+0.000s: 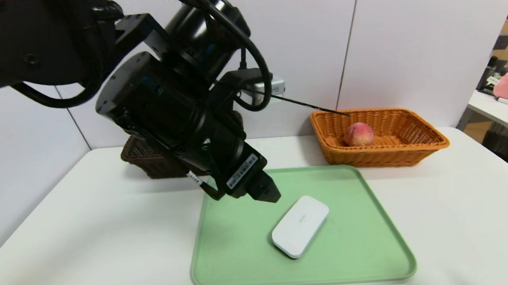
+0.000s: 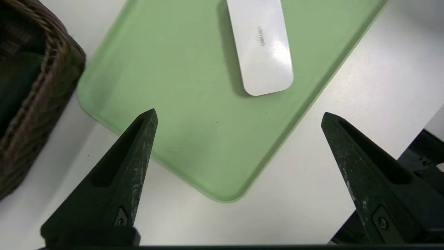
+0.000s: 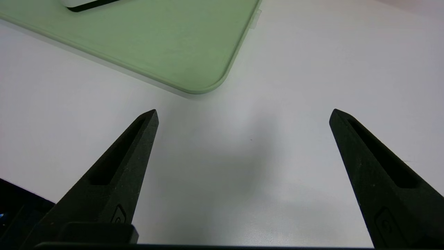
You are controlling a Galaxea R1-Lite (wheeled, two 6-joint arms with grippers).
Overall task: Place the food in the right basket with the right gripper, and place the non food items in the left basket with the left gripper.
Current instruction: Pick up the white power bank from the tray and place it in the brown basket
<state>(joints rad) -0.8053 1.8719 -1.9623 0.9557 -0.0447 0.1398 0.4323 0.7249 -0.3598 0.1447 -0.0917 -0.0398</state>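
My left end effector hangs over the near left part of the green tray on the white table, fingers spread wide, holding nothing. The right end effector is parked low, equally wide. Dark left basket; orange right basket holds the peach. The white device lies on the tray.

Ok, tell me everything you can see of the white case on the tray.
The white case is a flat, smooth, glossy oblong with rounded corners and small grey lettering on top. It looks like plastic. It lies flat and diagonal near the middle of the green tray, closed as far as shows. Only the tray touches it.
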